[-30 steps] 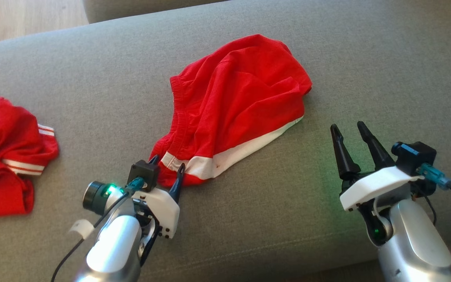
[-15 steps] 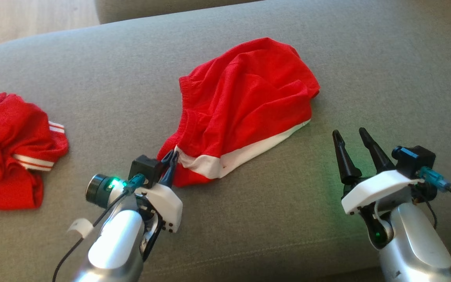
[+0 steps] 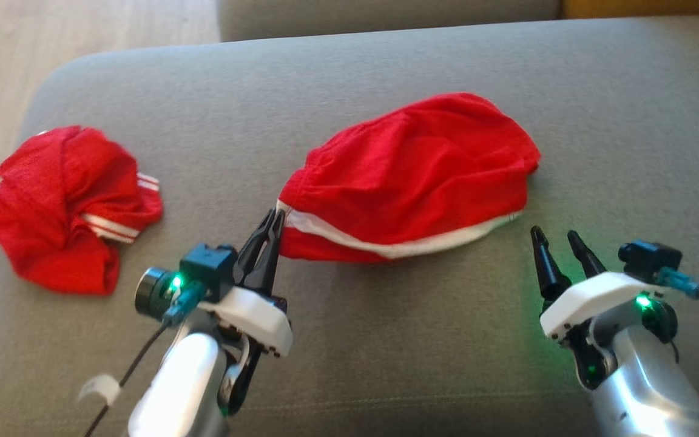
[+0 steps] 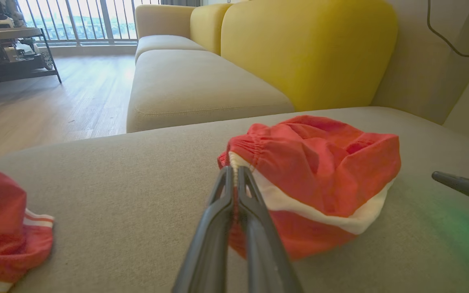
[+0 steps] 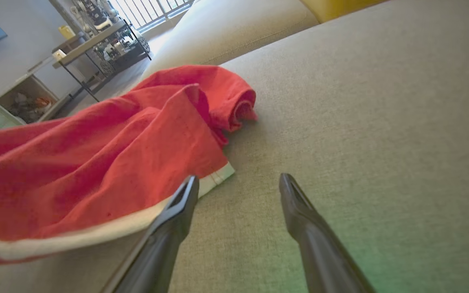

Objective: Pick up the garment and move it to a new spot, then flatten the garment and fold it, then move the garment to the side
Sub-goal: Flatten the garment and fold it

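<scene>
Left end effector (image 3: 275, 213) pinches the garment (image 3: 410, 176) at its left corner; right end effector (image 3: 553, 233), spread, sits just beside its right hem.

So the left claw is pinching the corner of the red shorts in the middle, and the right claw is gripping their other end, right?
Not quite. The left gripper is shut on the corner of the red shorts, but the right gripper grips nothing: its fingers stand open, with nothing between them, beside the shorts' white hem. The right wrist view shows this.
</scene>
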Robot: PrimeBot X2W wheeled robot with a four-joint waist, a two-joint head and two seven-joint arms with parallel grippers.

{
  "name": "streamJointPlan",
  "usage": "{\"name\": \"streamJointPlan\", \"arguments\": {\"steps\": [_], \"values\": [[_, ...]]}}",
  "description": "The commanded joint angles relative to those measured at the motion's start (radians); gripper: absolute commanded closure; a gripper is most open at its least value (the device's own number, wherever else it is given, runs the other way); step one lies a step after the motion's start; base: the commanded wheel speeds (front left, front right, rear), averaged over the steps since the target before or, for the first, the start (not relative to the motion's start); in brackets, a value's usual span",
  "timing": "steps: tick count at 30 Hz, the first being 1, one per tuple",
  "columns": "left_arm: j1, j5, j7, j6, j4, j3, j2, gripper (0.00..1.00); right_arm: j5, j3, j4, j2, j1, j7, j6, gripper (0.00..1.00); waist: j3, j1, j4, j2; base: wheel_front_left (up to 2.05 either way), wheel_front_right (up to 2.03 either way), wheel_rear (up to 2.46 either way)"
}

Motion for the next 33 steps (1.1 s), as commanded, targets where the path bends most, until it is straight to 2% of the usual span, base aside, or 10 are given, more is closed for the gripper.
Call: {"name": "streamJointPlan", "arguments": {"steps": [1,8,17,28,33], "values": [[-0.009,-0.009,-0.012,0.01,-0.056,0.043,0.011,1.0,0.033,0.031,0.017,0.005,-0.069,-0.001,0.0,0.0,-0.004,0.0,0.027,0.0,0.0,0.0,0.0],[0.048,-0.007,-0.012,0.02,-0.118,0.048,0.006,1.0,0.077,0.083,0.243,0.005,-0.195,-0.03,0.0,0.0,0.005,0.0,0.083,0.0,0.0,0.0,0.0],[0.065,-0.002,-0.012,0.023,-0.136,0.055,-0.001,1.0,0.087,0.142,0.379,0.005,-0.248,-0.053,0.0,0.0,0.006,0.0,0.105,0.0,0.0,0.0,0.0],[0.077,0.008,-0.012,0.024,-0.137,0.067,-0.006,1.0,-0.007,0.12,0.301,0.005,-0.169,-0.055,0.0,0.0,0.0,0.0,0.091,0.0,0.0,0.0,0.0],[0.074,0.015,-0.012,0.022,-0.132,0.069,-0.008,1.0,-0.016,0.129,0.286,0.005,-0.138,-0.055,0.0,0.0,0.001,0.0,0.087,0.0,0.0,0.0,0.0]]}}
